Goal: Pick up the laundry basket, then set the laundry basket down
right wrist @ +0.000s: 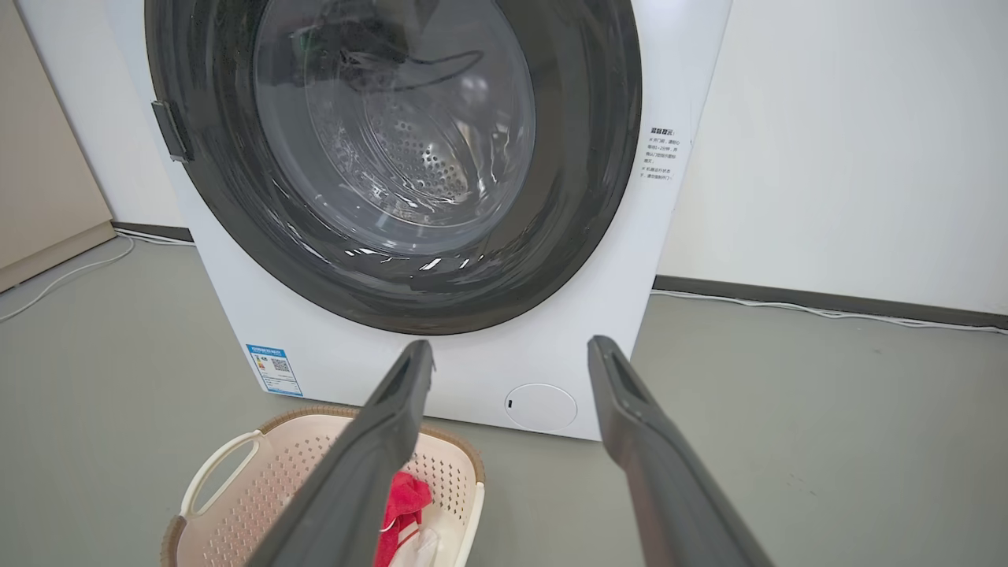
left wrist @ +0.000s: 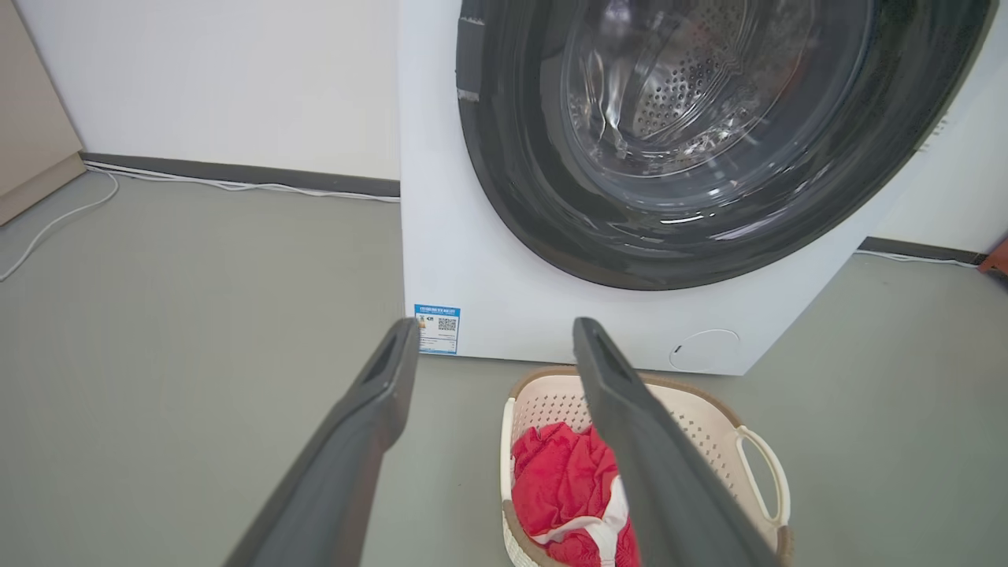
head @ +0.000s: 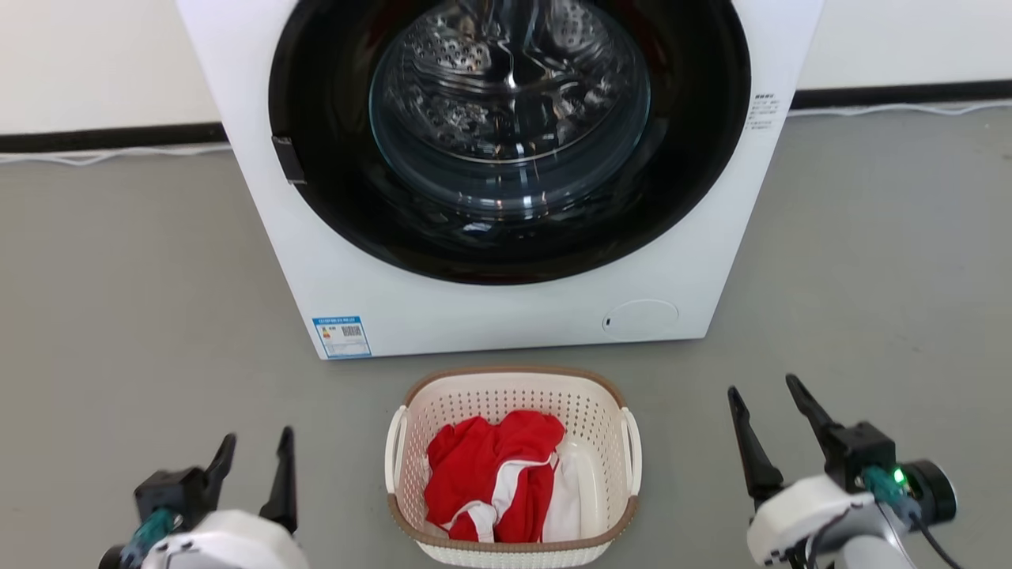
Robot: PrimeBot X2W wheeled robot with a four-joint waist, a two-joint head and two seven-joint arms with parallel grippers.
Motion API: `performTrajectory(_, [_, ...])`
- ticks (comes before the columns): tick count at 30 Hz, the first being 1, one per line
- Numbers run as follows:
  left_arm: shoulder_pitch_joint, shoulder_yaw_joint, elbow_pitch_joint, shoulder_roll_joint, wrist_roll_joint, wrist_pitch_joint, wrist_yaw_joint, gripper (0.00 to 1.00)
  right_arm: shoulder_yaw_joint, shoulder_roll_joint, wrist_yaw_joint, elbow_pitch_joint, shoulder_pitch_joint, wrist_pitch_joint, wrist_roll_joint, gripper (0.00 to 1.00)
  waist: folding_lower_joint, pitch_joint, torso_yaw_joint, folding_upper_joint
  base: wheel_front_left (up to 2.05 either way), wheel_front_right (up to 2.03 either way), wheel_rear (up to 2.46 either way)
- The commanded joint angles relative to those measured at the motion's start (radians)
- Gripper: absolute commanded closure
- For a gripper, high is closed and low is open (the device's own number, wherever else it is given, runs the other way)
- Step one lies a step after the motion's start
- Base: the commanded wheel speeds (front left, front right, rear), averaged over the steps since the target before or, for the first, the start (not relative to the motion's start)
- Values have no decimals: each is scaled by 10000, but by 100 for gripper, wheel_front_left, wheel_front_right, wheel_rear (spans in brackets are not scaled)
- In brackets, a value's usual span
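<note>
Risk: the basket (head: 512,370) offers one thin loop handle (head: 632,450) per side; if only one tool catches, or the two close at unequal heights, the basket would likely tip and spill the red clothes (head: 490,474); the long fingers could also snag in the wall holes, or shove the light basket along the floor (head: 118,316) into the washing machine (head: 506,316) just beyond it.

Left tool (head: 258,435): fingers parted moderately, nothing held; right tool (head: 760,386): the same, empty.

Basket upright on the floor between the two tools, apart from both; to the right of the left tool, to the left of the right tool; low in both wrist views, beneath the line of the fingers; neither tool touches a handle.
</note>
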Motion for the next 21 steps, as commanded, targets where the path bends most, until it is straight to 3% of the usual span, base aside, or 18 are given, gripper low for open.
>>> performTrajectory(1, [-163,396,-303,175,87,-60,-20,0,184,-39,46,-332,-47,-137,-59,0,0,-40,0,-1,0,0,0])
performTrajectory(21, [937,1592,-1354,-305,575,-61,-280,0,-186,40,46,-1542,1145,-138,-141,0,0,-270,115,-1,0,0,0])
